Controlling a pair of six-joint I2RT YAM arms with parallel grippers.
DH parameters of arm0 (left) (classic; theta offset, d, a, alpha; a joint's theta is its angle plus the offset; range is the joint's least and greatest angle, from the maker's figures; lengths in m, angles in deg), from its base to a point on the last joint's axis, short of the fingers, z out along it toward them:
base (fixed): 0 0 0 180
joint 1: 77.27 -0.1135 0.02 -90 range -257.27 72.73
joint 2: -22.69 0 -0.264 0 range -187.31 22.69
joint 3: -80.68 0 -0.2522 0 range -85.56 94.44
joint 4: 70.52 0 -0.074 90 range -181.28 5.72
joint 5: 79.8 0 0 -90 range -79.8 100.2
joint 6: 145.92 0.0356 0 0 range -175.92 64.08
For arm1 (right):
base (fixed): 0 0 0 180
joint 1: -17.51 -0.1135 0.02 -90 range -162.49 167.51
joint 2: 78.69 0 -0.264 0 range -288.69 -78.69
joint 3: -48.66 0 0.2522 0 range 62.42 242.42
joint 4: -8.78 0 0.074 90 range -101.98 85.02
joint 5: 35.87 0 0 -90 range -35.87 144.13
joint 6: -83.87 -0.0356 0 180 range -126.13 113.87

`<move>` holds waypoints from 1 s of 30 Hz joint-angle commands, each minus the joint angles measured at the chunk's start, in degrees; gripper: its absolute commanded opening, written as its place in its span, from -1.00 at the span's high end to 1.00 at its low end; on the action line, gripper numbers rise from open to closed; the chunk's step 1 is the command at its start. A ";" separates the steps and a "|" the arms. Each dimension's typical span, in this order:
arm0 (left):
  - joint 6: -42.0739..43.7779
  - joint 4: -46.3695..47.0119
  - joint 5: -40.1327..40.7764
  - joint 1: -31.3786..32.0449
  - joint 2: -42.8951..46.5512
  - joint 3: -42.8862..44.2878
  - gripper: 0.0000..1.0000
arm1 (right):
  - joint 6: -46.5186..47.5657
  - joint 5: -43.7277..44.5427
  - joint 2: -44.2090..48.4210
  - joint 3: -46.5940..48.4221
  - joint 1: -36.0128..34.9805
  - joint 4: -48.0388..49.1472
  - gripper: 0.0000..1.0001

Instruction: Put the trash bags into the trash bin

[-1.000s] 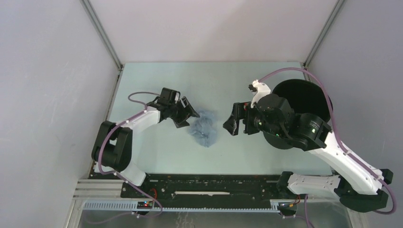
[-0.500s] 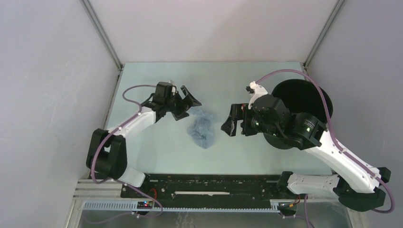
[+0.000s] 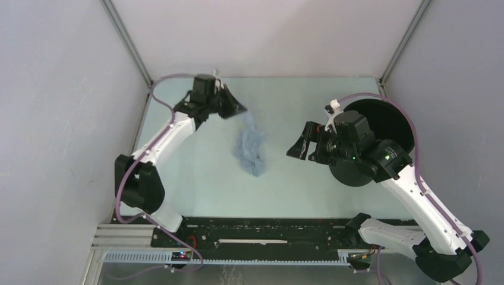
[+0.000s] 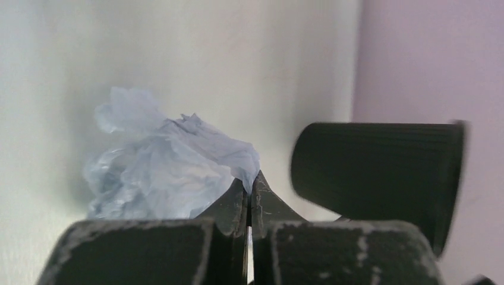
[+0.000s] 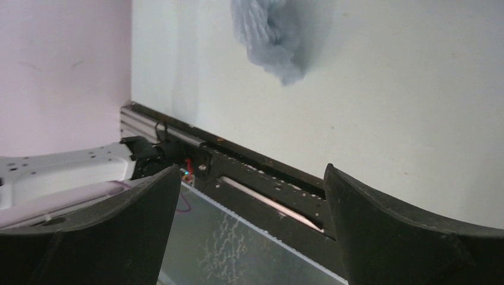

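Observation:
The trash bag [image 3: 250, 149] is a crumpled pale blue film, one corner pulled up toward the back left and the rest trailing on the table. My left gripper [image 3: 239, 110] is shut on that corner. In the left wrist view the film [image 4: 160, 169] bunches just past the pinched tips of the left gripper [image 4: 250, 181]. The black trash bin [image 3: 386, 119] stands at the right, partly behind my right arm; its ribbed wall [image 4: 380, 163] shows beyond the bag. My right gripper [image 3: 301, 144] hovers open between bag and bin, holding nothing. In its own view the right gripper [image 5: 252, 172] has the bag [image 5: 270, 35] far ahead.
Grey enclosure walls close in the table on the left, back and right. The black base rail [image 3: 261, 231] with the arm mounts runs along the near edge and shows between the right fingers [image 5: 267, 178].
The left gripper has shut on the bag's upper edge and moved toward the back wall, drawing the bag out longer. The right arm shifted only a little to the right and stayed open.

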 commanded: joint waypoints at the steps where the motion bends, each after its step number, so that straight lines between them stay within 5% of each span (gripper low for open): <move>1: 11.38 -2.01 -1.81 0.08 8.62 16.99 0.99 | 1.80 -11.00 -0.05 0.59 2.52 7.77 -0.99; 5: 14.61 -1.77 -4.82 0.67 15.30 16.00 1.00 | 3.19 -14.00 -3.48 0.99 2.79 11.73 -0.99; 12: 6.21 -3.57 -0.69 -1.37 31.34 -15.08 1.00 | 6.59 -14.39 -10.53 4.15 1.64 11.89 -0.96; 17: 1.01 2.42 -6.11 -4.15 35.83 -30.88 1.00 | 8.99 -11.13 -16.56 4.71 -1.52 13.60 -0.91; 22: 8.97 -2.58 -8.08 -3.59 34.84 -31.16 1.00 | 8.19 -11.03 -24.54 5.32 -3.16 15.83 -0.83; 30: 20.36 -12.09 -5.81 1.77 35.01 -19.08 1.00 | 8.16 -9.90 -32.39 8.57 -3.87 15.05 -0.79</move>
